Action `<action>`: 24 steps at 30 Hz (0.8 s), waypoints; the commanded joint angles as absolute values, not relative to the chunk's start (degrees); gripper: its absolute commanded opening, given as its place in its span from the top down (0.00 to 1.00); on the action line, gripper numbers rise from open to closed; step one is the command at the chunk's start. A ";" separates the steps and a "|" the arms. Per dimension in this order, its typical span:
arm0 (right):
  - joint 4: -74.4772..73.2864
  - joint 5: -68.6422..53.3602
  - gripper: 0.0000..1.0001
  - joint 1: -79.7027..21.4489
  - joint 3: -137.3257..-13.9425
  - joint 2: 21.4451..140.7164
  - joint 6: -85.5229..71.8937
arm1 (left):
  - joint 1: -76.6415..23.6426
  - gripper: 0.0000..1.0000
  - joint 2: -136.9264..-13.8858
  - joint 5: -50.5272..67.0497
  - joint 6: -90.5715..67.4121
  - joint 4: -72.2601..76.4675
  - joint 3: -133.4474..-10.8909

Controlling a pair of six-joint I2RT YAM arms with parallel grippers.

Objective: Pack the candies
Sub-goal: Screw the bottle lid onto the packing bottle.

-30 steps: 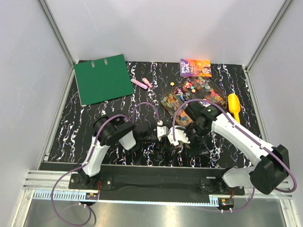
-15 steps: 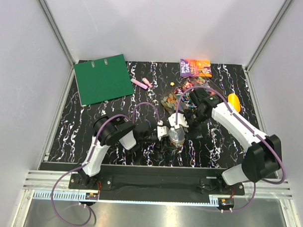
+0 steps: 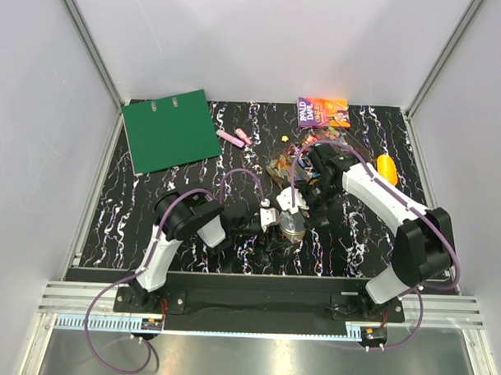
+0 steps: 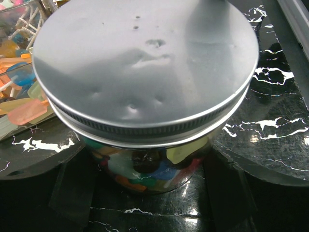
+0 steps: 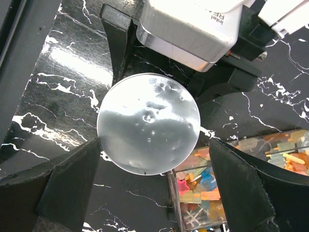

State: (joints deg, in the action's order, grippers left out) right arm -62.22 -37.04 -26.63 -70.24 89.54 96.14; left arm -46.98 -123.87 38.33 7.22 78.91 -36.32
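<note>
A glass jar with a silver screw lid [image 3: 293, 226] stands on the table with candies inside. My left gripper [image 3: 280, 221] is shut on the jar's sides. In the left wrist view the lid [image 4: 145, 63] fills the frame, multicoloured candies [image 4: 145, 171] show through the glass, and the left gripper [image 4: 149, 195] flanks the jar. My right gripper [image 3: 309, 195] is open and empty, a little above and behind the jar. In the right wrist view the lid [image 5: 148, 123] lies below the right gripper [image 5: 154, 188]. More candies fill a clear box [image 3: 282, 167], and loose ones [image 3: 320, 141] lie behind it.
The clear candy box [image 5: 203, 193] stands right beside the jar. A yellow scoop [image 3: 386, 167] lies at the right, partly behind my right arm. A book [image 3: 323, 112] lies at the back, a green binder [image 3: 170, 129] at the back left, with pink highlighters [image 3: 233, 138] beside it.
My right gripper has moved toward the back. The left gripper and the jar have stayed in place.
</note>
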 commanded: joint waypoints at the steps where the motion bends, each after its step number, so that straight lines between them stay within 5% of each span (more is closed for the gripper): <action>1: -62.05 -38.67 0.00 -27.77 -73.21 91.66 98.35 | -46.49 1.00 -125.95 32.52 12.39 75.85 -36.39; 24: -65.48 -38.41 0.00 -29.62 -75.68 94.49 97.56 | -46.49 1.00 -126.21 32.26 11.78 76.29 -36.56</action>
State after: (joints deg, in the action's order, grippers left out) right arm -65.56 -37.08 -29.10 -73.82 95.44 97.82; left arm -46.98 -123.87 37.54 7.16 78.94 -36.38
